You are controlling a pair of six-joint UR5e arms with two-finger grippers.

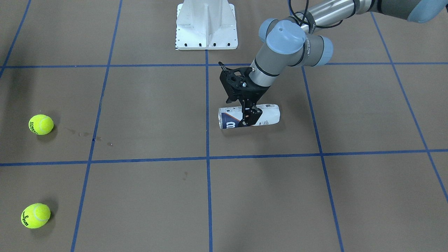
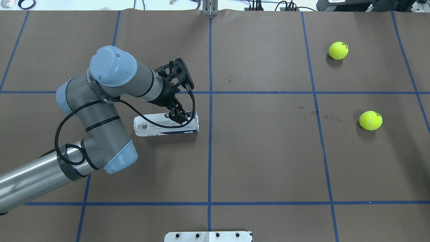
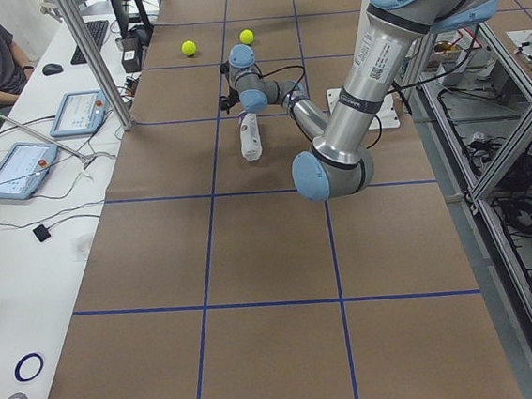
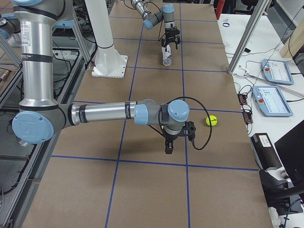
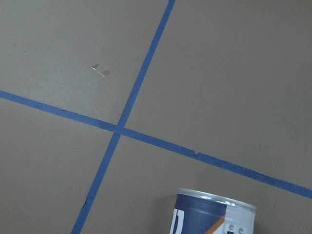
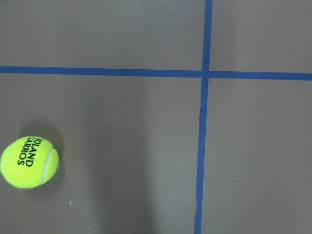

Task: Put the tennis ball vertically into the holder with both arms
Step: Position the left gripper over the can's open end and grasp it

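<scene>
Barely begun: nothing upright, nothing loaded
My left gripper [image 2: 178, 117] sits over the clear plastic cylindrical holder [image 2: 151, 128], lying on its side at 9 o'clock of centre; it is open, not clamped, and so is the right gripper [image 4: 168, 148]. One yellow-green tennis ball [image 2: 338, 50] waits at 2 o'clock, a second ball [image 2: 370, 120] at 3; upending and loading remain

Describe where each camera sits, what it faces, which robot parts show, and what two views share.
Front-facing: across the brown table, facing the white pedestal; left gripper at the clear plastic, white-and-navy-labelled tube.
Overhead: behind the robot, looking down; left arm, two yellow-green tennis balls.
Exterior left: table's left end; left arm near.
Exterior right: table's right end; right arm near, left far.
Left wrist: down at tube's end; no fingers.
Right wrist: down at one ball; no fingers.
Shared: front-facing and overhead show tube and both balls.
</scene>
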